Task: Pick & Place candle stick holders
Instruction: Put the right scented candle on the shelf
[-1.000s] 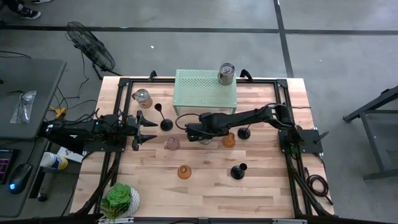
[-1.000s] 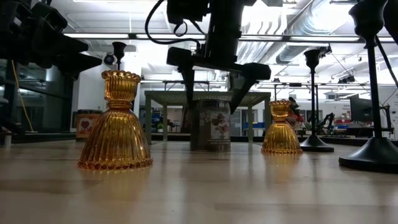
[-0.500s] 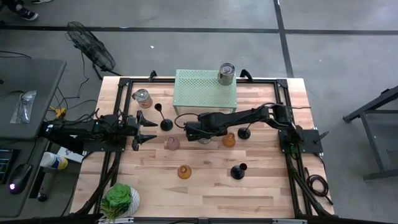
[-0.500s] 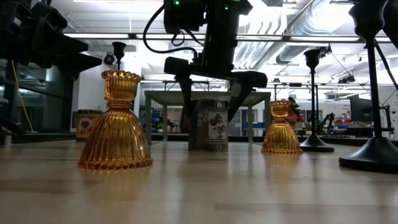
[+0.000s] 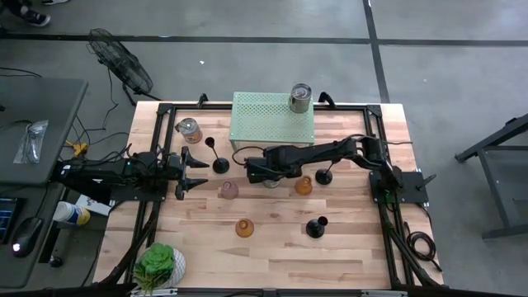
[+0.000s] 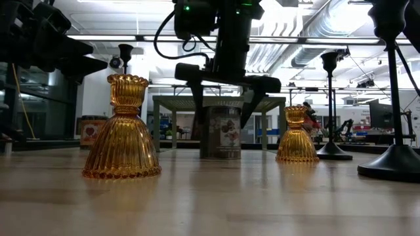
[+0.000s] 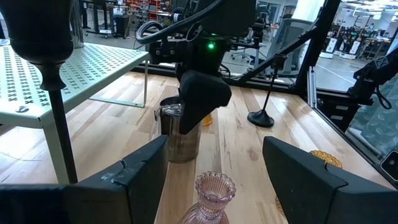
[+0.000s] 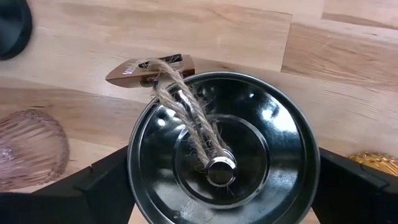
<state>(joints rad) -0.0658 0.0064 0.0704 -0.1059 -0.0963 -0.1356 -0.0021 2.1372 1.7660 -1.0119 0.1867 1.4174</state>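
The right hand is seen spread wide, one finger on either side of a lidded tin that stands on the counter just in front of the green perforated rack. Nothing is gripped yet; from the right wrist view the tin's dark lid with its twine knot is framed squarely between the fingers. A tin is being straddled here, not a holder.

As for the candle stick holders, none appears to have been placed anywhere special, so the job is judged barely begun. The pink glass holder is found beside the tin, toward the left arm. One amber holder sits on the tin's other side, the second amber holder well forward of it. Three black holders are scattered: one near the rack's left corner, one past the nearer amber, one out front.

The left hand is held partly open and empty, waiting beyond the pink holder.

A second tin is perched on the rack, and a small can stands by it. No drop-off place can be made out, and the right fingertips are hidden under the arm from above.
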